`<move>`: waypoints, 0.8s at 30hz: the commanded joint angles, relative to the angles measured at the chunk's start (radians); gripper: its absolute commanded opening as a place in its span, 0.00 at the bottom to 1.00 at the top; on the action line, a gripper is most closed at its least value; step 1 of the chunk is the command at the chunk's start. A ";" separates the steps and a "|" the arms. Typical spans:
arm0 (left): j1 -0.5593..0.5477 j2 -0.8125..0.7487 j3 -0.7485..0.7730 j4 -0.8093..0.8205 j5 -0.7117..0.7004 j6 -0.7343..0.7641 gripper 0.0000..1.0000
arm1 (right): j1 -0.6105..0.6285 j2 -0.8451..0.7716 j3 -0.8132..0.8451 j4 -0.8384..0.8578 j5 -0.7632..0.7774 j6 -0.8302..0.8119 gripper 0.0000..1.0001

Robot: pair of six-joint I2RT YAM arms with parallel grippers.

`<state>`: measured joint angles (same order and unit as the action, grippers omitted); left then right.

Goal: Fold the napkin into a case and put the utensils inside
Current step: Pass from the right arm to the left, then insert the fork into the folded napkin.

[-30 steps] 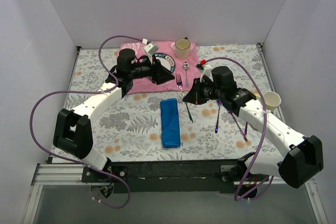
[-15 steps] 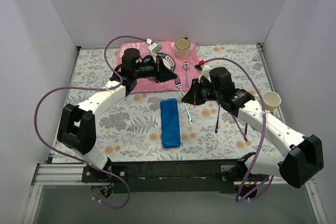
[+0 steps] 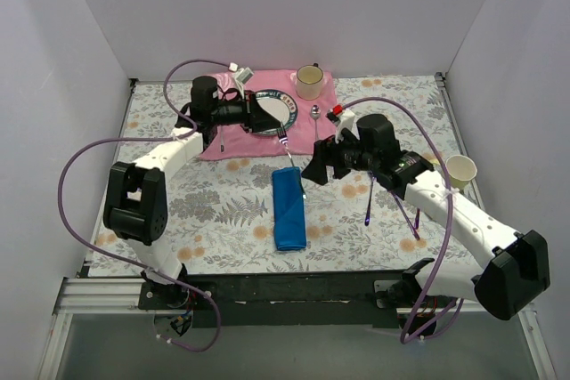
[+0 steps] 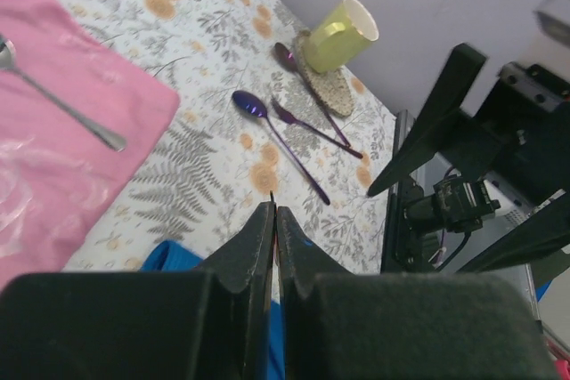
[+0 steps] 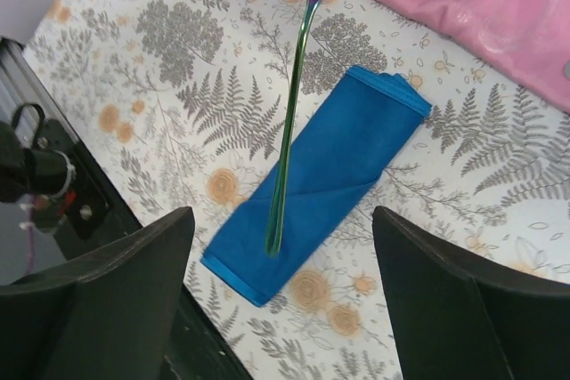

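The left gripper point(image 3: 272, 127) has its jaws nearly closed, clamped on the head of the fork point(image 3: 283, 137), just beyond the far end of the case point(image 3: 289, 209). The fork hangs slanted. In the right wrist view its handle crosses the case's left long edge, and its tip shows over the near half.

The right gripper point(image 5: 282, 213) has its fingers spread wide, one on either side of the handle, touching neither fork nor cloth. It sits off the case's far right corner.

The case lies flat on the table point(image 3: 214, 211), long edges running near to far, with a diagonal fold on top. Bare patterned tabletop borders both long edges.

The purple utensils point(image 3: 370, 198) lie well right of the case, toward a yellow cup point(image 3: 460, 169). The pink placemat point(image 3: 223, 141) has its edge just beyond the case's far end.
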<state>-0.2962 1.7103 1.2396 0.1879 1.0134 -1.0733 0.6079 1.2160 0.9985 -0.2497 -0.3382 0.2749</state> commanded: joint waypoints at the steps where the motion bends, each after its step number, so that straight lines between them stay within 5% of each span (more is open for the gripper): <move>1: 0.075 0.049 0.064 -0.074 0.138 0.101 0.00 | -0.011 -0.064 -0.023 0.001 -0.116 -0.305 0.88; 8: 0.123 0.175 0.141 -0.168 0.201 0.220 0.00 | 0.091 -0.139 -0.208 0.029 -0.228 -0.685 0.52; 24: 0.123 0.322 0.199 -0.331 0.229 0.389 0.00 | 0.481 -0.030 -0.365 0.233 -0.127 -1.031 0.37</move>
<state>-0.1734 2.0270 1.4094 -0.1162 1.2057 -0.7208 1.0332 1.1419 0.6437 -0.1352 -0.4927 -0.6506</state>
